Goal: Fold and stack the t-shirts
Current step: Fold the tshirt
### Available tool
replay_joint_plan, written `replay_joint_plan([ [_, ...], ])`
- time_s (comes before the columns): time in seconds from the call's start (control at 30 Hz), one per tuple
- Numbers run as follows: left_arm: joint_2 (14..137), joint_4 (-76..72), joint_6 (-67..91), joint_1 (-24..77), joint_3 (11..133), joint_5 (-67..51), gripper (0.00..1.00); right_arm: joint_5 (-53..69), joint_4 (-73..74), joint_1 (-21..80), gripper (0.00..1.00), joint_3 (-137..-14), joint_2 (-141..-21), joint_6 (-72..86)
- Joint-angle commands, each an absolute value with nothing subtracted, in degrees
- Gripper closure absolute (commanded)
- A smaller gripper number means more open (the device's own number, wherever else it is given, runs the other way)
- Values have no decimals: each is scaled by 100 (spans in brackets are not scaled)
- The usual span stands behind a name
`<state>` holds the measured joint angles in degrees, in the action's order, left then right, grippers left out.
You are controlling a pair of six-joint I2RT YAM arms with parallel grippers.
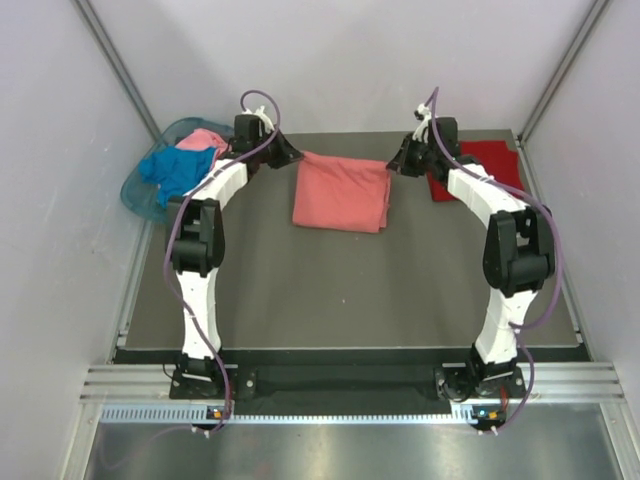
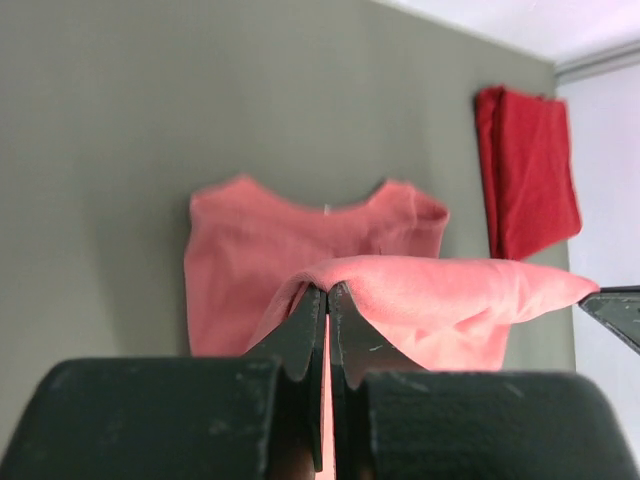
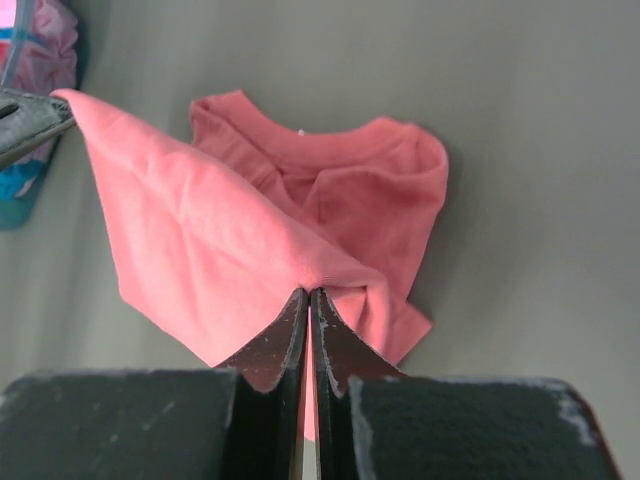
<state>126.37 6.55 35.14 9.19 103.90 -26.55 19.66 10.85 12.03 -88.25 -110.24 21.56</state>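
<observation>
The left gripper [image 2: 327, 290] has its jaws pressed together on a fold of the salmon-coral t-shirt [image 2: 240, 260]. In the left wrist view the pinched cloth rises off the table in a taut ridge running to the right. Beyond it the collar end of the shirt lies flat, neckline facing away.

The right gripper [image 3: 308, 292] is likewise clamped on the same shirt. Its wrist view shows the pinched cloth lifted in a slanted sheet that runs up to the left, where one dark finger of the other gripper holds the far corner.

The top view shows both grips together. The two grippers hold the far corners of the shirt's back edge, one at each side. The rest of the shirt lies as a rough rectangle on the dark table [image 1: 330, 290], in the middle of its far half.

A folded dark red t-shirt [image 1: 490, 160] lies flat at the far right corner, partly under the right arm; the left wrist view also catches it.

At the far left, a teal basket [image 1: 135, 195] holds the bright blue t-shirt [image 1: 175, 170] and the light pink t-shirt [image 1: 205, 140], bunched up. The right wrist view catches only a sliver of them.
</observation>
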Motion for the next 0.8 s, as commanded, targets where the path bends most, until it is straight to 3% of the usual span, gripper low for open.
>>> replay_joint_plan([
  [0.0,12937,-763,3735,861,10933,-2927,100,2101,203,1108,100,-9272,-11249,2048],
  [0.13,13595,-984,4034,791,11468,-2988,99,2127,202,1055,99,-9728,-11706,2021],
  [0.27,14421,-1011,4175,773,12285,-3155,90,2259,-121,949,95,-9914,-12233,2293],
  [0.33,14580,-1002,4122,765,12471,-3181,84,2285,-140,879,88,-10150,-12427,2381],
  [0.5,14354,-274,3693,493,12551,-2822,75,2479,-18,704,52,-10512,-12701,2681],
  [0.57,13915,-28,3534,422,12148,-2585,71,2435,246,694,42,-10337,-12404,2602],
  [0.6,13748,139,3272,422,11990,-2488,70,2443,229,694,27,-10179,-12253,2602],
  [0.63,13459,210,3156,439,11658,-2444,70,2478,202,712,1,-9856,-12121,2619],
  [0.77,12930,606,2822,588,10865,-2837,73,2663,553,896,0,-9300,-11481,2540],
])
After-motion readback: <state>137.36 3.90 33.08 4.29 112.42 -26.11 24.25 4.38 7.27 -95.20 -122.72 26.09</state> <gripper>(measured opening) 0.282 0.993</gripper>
